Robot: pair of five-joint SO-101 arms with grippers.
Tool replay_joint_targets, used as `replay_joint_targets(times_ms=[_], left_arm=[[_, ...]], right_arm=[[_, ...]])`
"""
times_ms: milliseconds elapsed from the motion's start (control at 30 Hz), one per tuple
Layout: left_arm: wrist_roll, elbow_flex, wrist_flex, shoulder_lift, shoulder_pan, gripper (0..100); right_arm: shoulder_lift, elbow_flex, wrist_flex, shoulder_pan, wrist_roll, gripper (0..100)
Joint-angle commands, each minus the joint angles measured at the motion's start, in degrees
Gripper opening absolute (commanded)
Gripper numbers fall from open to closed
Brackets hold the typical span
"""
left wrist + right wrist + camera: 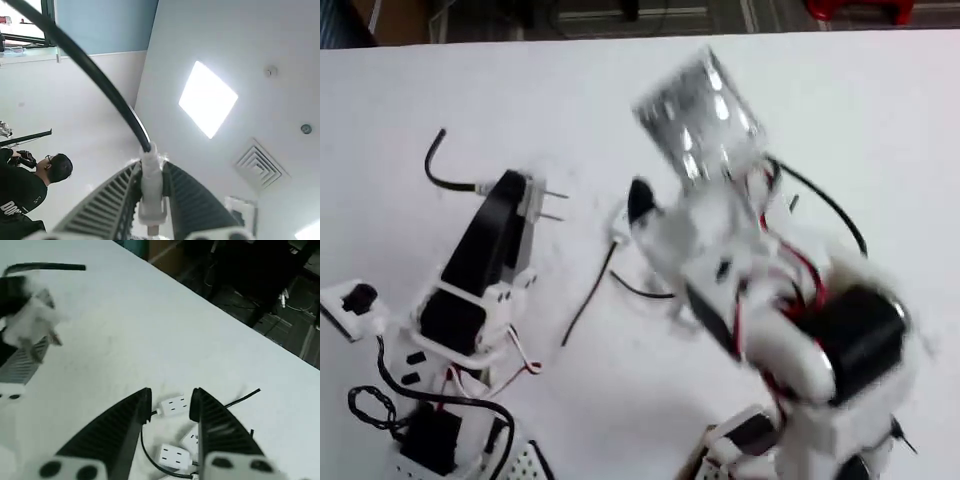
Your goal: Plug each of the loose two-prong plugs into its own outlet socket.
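Note:
My left gripper lies low over the left half of the white table, shut on a white two-prong plug. The prongs point right and a black cable trails off to the left. In the left wrist view the plug sits pinched between the fingers, and its cable runs away from it. My right gripper hangs open above several white outlet sockets with black cords. Seen from above, the right gripper is blurred, near the table's middle.
The left arm's black wrist camera on its white mount shows at the left edge. Loose black cords cross the middle of the table. The table's far edge borders a dark floor.

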Motion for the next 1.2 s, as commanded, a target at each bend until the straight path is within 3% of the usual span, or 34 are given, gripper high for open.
replay_joint_targets(times_ms=[0,233,700,1167], left_arm=[[0.3,-0.4,-1.1,0.0,-0.5,2],[0.3,-0.3,-1.1,0.0,-0.5,2],[0.3,1.2,-1.1,0.0,0.0,2],[0.3,1.7,-1.1,0.0,0.1,2]], right_arm=[[-4.5,5.0,0.3,-5.9,1.3,13.7],[-1.2,2.3,0.0,-12.0,3.3,13.7],[29.0,-32.3,0.0,-11.6,3.2,13.7],[33.8,-38.2,-2.4,-8.6,3.3,13.7]])
